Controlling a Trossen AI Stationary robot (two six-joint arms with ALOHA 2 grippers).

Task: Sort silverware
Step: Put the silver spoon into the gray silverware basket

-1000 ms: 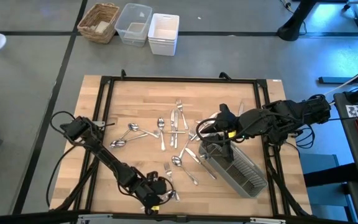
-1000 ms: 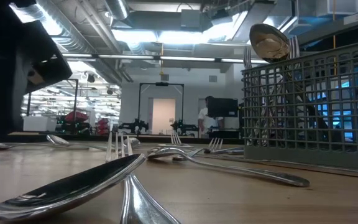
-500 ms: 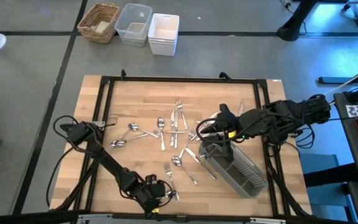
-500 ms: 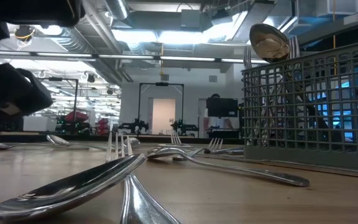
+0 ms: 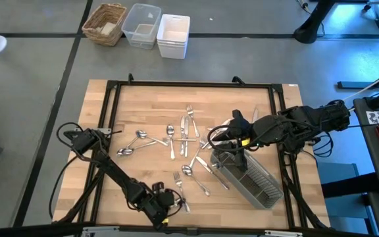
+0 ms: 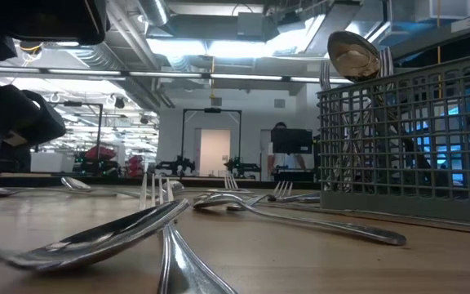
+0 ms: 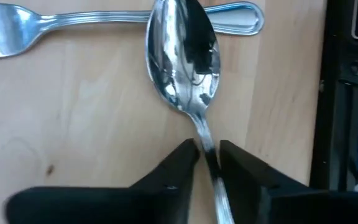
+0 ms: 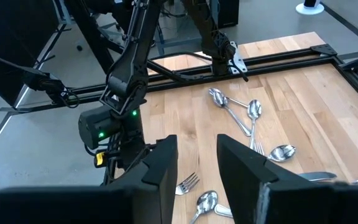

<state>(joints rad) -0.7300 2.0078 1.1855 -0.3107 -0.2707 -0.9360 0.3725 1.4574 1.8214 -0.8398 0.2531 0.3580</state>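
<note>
My left gripper (image 5: 172,206) is low over the table's near edge, shut on a spoon (image 7: 182,56). The spoon's bowl tip lies on the handle of a fork (image 7: 104,18) that runs crosswise. More silverware (image 5: 183,131) lies scattered over the middle of the wooden table. The grey caddy (image 5: 250,178) lies toward the right, and the low view shows a spoon and forks standing in this caddy (image 6: 406,139). My right gripper (image 8: 194,168) hovers open above the caddy, holding nothing. My left gripper pinches the spoon's handle (image 7: 205,146) just behind the bowl, one finger on each side. The fingers (image 7: 182,163) come slanting down from above and lie across the handle. The bowl points away from the gripper, its tip on the fork.
A black metal frame (image 5: 114,89) runs around the tabletop. On the floor beyond the far edge stand a wicker basket (image 5: 105,24) and two plastic bins (image 5: 156,29). Bare wood lies along the table's far side and at its left.
My left gripper has come down toward the table at the near edge and tipped more steeply. In the low view the spoon in the foreground has shifted a little against the fork. My right arm has kept still.
</note>
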